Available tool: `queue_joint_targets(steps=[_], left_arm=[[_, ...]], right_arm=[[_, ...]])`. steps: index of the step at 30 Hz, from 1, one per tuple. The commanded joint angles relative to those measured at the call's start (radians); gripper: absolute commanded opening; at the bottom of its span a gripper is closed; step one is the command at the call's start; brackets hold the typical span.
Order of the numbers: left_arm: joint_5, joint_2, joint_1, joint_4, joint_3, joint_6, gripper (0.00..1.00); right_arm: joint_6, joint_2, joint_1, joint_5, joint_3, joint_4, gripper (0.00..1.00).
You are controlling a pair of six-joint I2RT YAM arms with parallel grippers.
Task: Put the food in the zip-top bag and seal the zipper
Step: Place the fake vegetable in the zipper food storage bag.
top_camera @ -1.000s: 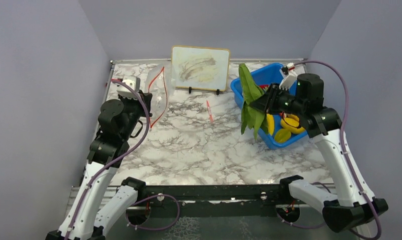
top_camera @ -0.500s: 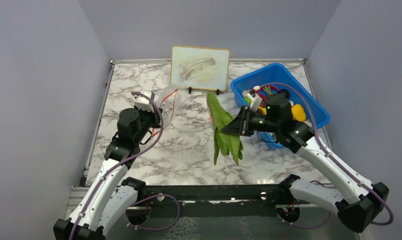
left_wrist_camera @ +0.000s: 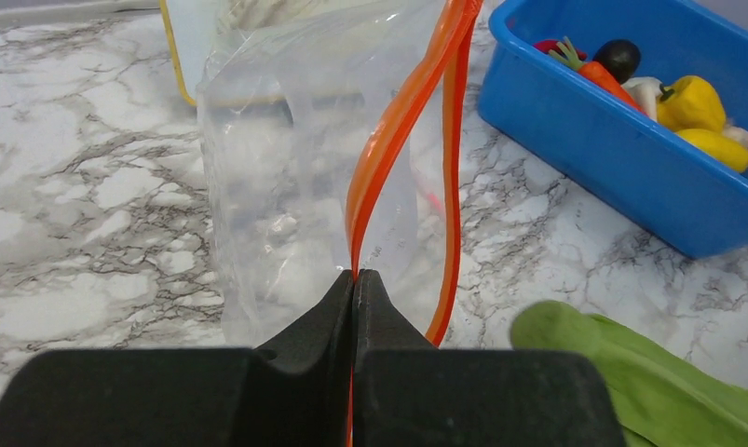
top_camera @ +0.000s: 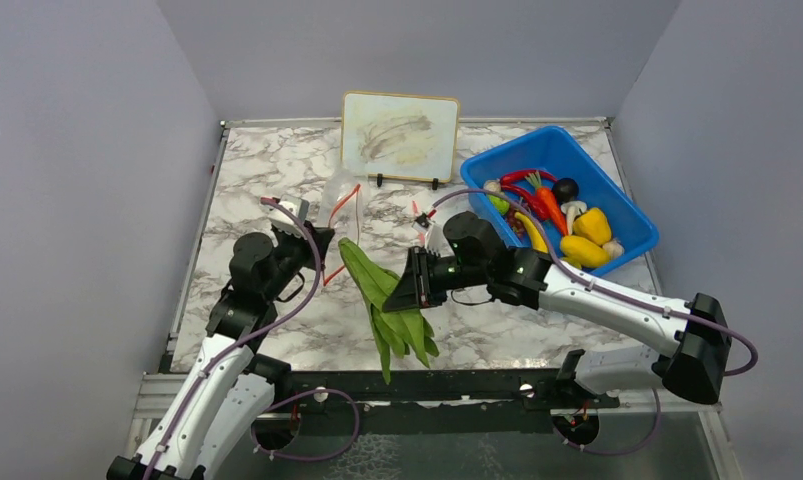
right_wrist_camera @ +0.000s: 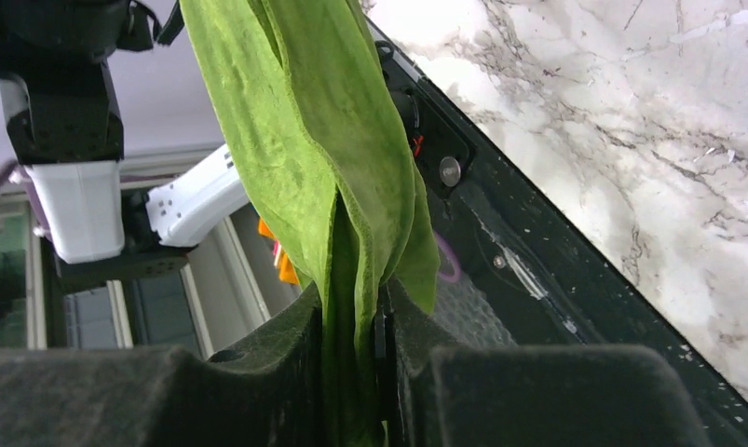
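Note:
The clear zip-top bag (top_camera: 335, 193) hangs from my left gripper (top_camera: 315, 240), which is shut on its red-orange zipper (left_wrist_camera: 400, 140). In the left wrist view the bag (left_wrist_camera: 286, 168) droops open beyond the closed gripper (left_wrist_camera: 356, 276), the strip's two sides parted. My right gripper (top_camera: 397, 292) is shut on the green leafy food (top_camera: 382, 300), which stretches from near the bag's mouth down past the table's front edge. The right wrist view shows the leaves (right_wrist_camera: 305, 140) pinched in that gripper (right_wrist_camera: 356, 312). More food lies in the bin: yellow pepper (top_camera: 592, 225), carrot (top_camera: 549, 205), red chili (top_camera: 517, 178).
The blue bin (top_camera: 613, 182) sits at the back right, with a banana (top_camera: 525, 232), mushroom (top_camera: 574, 210) and dark round piece (top_camera: 565, 186) inside. A small whiteboard (top_camera: 400, 123) stands at the back. A red-and-white pen (top_camera: 418, 214) lies behind the right arm. Walls close three sides.
My right gripper has carried the green leafy food out of the bin, leftward and toward the near edge. The left gripper has brought the bag rightward and nearer, toward the leaves.

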Motion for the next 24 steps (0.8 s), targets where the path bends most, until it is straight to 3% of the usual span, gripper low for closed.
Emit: queue_joint_targets(steps=[1,6,14,20,24], left_arm=[[0.099,-0.048,-0.007,0.015,-0.025,0.02,0.0],[0.14,-0.053,-0.007,0.02,-0.039,0.024,0.0],[0.164,-0.061,-0.008,0.009,-0.03,0.067,0.0],[0.184,-0.062,-0.011,0.013,-0.03,0.064,0.0],[0.221,-0.059,-0.014,0.024,-0.026,0.045,0.0]], right_arm=[[0.125,0.01,0.013,0.03,0.001,0.112,0.19],[0.188,0.03,0.017,0.051,-0.005,0.128,0.2],[0.288,0.124,0.018,0.072,0.107,-0.073,0.2],[0.384,0.112,0.018,0.081,0.066,0.019,0.2],[0.431,0.108,0.017,0.118,0.082,-0.017,0.23]])
